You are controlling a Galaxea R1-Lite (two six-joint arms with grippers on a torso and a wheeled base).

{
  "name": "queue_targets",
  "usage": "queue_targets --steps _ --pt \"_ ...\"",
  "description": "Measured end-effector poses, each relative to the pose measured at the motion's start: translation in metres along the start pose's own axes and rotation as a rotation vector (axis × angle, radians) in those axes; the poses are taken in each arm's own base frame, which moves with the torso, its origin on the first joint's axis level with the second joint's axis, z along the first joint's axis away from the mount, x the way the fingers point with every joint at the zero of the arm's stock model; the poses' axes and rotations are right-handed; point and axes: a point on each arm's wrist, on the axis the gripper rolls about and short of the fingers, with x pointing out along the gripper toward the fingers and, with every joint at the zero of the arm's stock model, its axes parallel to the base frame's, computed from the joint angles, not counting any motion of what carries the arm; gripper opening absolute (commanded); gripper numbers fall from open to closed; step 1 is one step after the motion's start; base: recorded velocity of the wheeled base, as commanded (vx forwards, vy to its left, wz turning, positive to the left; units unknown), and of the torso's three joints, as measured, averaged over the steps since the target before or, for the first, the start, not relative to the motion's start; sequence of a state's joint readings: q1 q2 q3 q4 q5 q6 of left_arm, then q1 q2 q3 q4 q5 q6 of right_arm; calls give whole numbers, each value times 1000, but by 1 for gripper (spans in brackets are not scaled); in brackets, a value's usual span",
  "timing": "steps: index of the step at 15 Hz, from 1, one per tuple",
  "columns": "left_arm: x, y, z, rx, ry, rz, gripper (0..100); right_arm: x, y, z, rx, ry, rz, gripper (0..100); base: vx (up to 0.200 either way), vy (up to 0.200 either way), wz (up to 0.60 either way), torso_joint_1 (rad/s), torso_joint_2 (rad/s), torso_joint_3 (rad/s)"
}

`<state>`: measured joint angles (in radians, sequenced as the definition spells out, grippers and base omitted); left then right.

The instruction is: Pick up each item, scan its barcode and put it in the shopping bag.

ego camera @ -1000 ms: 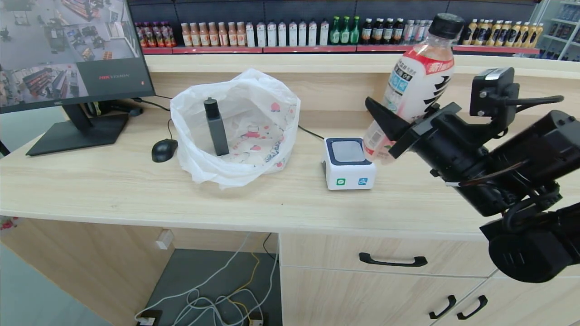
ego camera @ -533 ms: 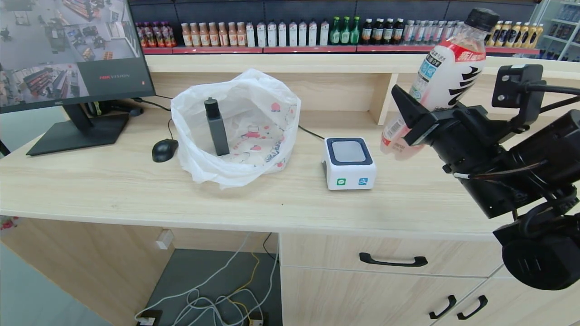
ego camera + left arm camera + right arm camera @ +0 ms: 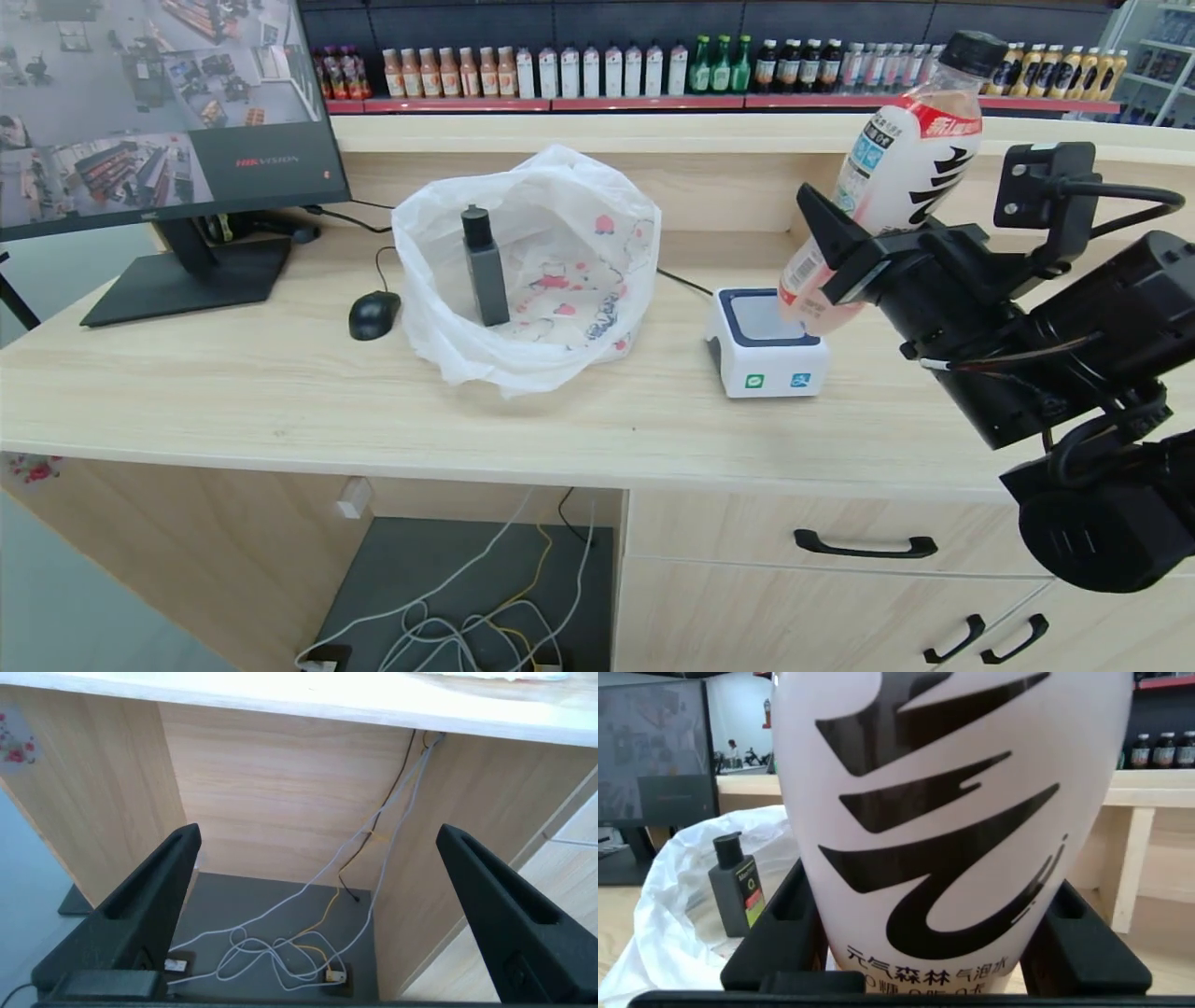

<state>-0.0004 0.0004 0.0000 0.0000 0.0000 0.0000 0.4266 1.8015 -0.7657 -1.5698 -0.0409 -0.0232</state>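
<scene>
Drink bottle (image 3: 896, 168), of clear plastic with a black screw cap and a glossy white label crossed by bold black strokes and a red band, is clamped low on its body by the right gripper (image 3: 840, 257), whose angular black fingers (image 3: 771, 943) are pressed against its sides. It is held in the air to the right, tilted with the cap leaning far and right, and its rounded base is seen over the right side of the scanner (image 3: 767, 364), a small white box with rounded corners and a dark-framed grey window. To the left, on the pale wood-grain counter (image 3: 280, 392), the shopping bag (image 3: 607, 201) of thin, crinkled white plastic with pink prints is stood open, and a slim dark grey bottle (image 3: 485, 266) is set upright inside. The left gripper (image 3: 327, 905) is spread wide with nothing held, below the counter edge, before hanging cables (image 3: 374, 831).
</scene>
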Motion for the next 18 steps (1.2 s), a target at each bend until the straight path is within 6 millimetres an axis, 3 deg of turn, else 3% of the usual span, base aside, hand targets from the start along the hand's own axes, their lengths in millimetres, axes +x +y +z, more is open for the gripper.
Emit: queue_targets --steps 10,18 --pt "0 0 0 3 0 0 100 -1 -1 -7 -2 24 -2 0 0 200 0 2 2 3" --pt "0 0 0 5 0 0 100 -2 19 -8 18 28 87 0 0 0 0 0 0 0"
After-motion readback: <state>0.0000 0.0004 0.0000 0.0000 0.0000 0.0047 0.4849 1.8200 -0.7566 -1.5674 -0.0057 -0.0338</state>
